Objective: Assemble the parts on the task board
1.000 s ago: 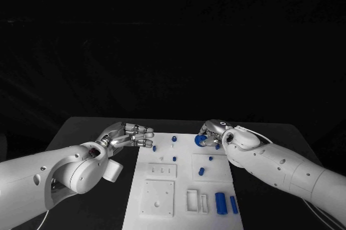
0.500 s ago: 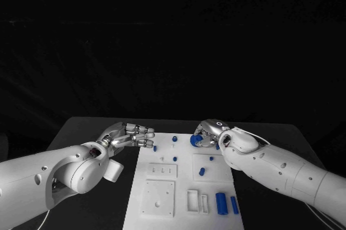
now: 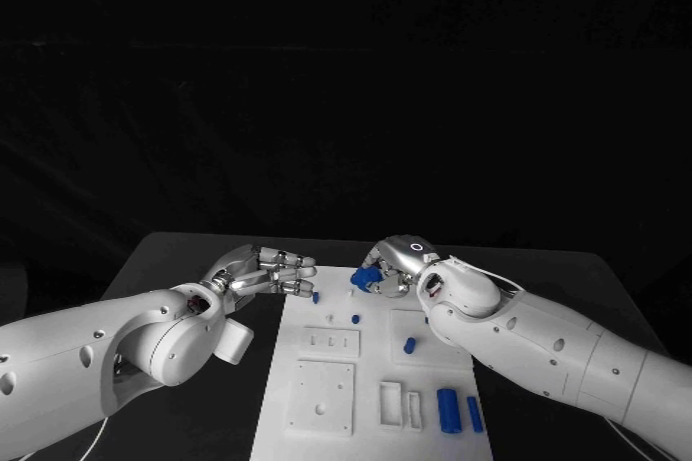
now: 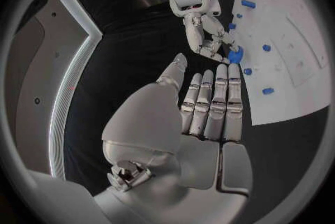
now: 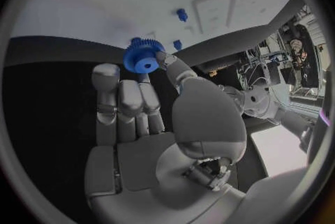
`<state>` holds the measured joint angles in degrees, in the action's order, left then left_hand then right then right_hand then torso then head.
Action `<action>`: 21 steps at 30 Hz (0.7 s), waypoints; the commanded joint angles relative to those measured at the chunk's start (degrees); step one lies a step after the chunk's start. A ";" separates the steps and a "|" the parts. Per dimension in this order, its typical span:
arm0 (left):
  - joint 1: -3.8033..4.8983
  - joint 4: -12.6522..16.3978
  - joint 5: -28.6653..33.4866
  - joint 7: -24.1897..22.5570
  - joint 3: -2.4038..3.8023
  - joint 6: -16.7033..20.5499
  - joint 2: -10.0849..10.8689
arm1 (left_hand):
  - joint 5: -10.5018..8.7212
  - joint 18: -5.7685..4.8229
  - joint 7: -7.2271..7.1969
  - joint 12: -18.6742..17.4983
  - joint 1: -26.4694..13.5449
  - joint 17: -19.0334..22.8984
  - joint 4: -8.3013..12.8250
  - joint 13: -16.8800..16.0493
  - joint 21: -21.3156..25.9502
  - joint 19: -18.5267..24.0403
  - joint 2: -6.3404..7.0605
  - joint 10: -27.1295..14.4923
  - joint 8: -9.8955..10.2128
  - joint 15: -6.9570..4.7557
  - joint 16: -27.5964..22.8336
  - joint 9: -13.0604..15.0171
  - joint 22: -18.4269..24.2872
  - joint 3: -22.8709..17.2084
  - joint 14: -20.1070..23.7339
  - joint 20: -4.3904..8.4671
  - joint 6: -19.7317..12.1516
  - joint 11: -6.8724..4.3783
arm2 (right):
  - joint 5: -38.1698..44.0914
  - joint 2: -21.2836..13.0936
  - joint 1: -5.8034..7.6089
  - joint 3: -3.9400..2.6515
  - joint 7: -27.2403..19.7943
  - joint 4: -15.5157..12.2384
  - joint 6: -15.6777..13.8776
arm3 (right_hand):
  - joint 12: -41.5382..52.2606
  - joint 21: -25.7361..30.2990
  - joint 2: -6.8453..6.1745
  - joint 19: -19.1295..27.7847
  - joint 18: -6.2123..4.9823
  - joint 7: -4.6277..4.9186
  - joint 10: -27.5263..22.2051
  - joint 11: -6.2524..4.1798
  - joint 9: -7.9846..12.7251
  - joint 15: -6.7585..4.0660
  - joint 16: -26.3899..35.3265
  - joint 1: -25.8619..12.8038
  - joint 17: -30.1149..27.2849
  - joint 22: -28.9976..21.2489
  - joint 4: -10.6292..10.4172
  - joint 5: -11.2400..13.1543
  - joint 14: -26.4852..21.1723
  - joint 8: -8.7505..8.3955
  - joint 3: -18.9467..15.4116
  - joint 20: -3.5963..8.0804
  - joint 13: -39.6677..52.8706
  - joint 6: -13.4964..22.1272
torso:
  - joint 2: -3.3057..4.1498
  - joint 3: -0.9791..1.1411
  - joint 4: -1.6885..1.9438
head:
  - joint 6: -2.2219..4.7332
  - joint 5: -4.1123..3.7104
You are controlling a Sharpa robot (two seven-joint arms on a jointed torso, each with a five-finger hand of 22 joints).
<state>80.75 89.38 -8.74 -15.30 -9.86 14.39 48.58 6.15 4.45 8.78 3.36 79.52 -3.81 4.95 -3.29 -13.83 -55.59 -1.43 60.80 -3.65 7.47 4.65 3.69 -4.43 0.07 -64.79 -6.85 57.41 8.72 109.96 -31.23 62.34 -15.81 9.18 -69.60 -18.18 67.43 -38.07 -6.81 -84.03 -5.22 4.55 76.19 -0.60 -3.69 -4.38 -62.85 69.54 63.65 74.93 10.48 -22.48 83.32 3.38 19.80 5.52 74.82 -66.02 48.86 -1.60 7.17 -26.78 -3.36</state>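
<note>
The white task board (image 3: 325,396) lies lengthwise in the middle of the black table. My right hand (image 3: 397,264) hovers over the board's far end and pinches a blue gear (image 3: 365,278) between thumb and finger; the right wrist view shows the gear (image 5: 144,55) held just above the board (image 5: 105,6). My left hand (image 3: 268,272) hangs beside the board's far left corner, fingers nearly straight together and holding nothing. The left wrist view shows that hand (image 4: 209,109) near the right hand (image 4: 208,37) and its gear (image 4: 235,56).
Small blue pegs (image 3: 358,321) and a short blue piece (image 3: 408,346) stand on the board's middle. Two blue cylinders (image 3: 447,409) lie at its near right corner beside a white frame (image 3: 389,401). Black table (image 3: 173,266) stretches on both sides.
My right hand has carried the blue gear leftward, from the board's far right edge to over its far middle. The left hand has stayed nearly still.
</note>
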 commanded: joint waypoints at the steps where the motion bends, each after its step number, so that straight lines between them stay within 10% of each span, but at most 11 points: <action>1: 0.23 0.25 -0.17 -0.20 0.04 -0.80 -0.13 | 0.19 0.01 0.10 0.03 -0.07 0.06 -0.09 -0.09 -0.07 0.25 0.24 -0.32 0.09 0.08 -0.26 0.02 0.07 0.03 0.25 0.06 -0.31 -0.13 | 3.14 1.01 -0.06 0.06 0.74 -0.12 -0.44 | -0.05 -0.37 0.02 -2.92 0.22 -0.30 0.11 -0.35 -0.05 -0.38 -0.28 -0.14 0.01 1.27 -0.36 -0.23 -0.07 0.17 -0.05 0.43 0.03 -1.12 | 0.00 -0.08 -0.03 | 0.00 0.42; 21: 0.23 0.19 -0.18 -0.13 0.05 -0.95 -0.98 | 0.19 0.01 0.10 0.03 -0.07 0.06 -0.09 -0.09 -0.07 0.25 0.24 -0.32 0.09 0.08 -0.26 0.02 0.07 0.03 0.25 0.06 -0.31 -0.13 | 4.64 7.39 -0.92 1.81 0.22 6.43 1.13 | -0.22 -0.35 0.08 -2.91 0.28 -0.21 -0.05 -0.31 -0.04 -0.42 -0.04 -0.27 -0.19 1.34 -0.56 -0.38 -0.11 0.17 0.01 0.49 -0.02 -0.72 | 0.12 0.01 0.27 | -0.21 0.84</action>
<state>80.75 89.46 -8.75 -15.22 -9.85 14.34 47.76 6.15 4.44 8.78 3.36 79.52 -3.81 4.95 -3.29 -13.83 -55.59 -1.43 60.80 -3.65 7.48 4.65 3.69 -4.43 0.07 -64.79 -6.85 57.41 8.72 113.21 -23.97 61.46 -14.02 9.51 -63.50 -18.02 67.43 -38.29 -7.04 -84.03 -5.21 4.33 76.19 -0.60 -3.64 -4.38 -62.85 69.31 63.51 74.92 10.16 -22.81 83.32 3.30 19.81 5.52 74.80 -66.65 48.98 -1.64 7.44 -26.95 -2.58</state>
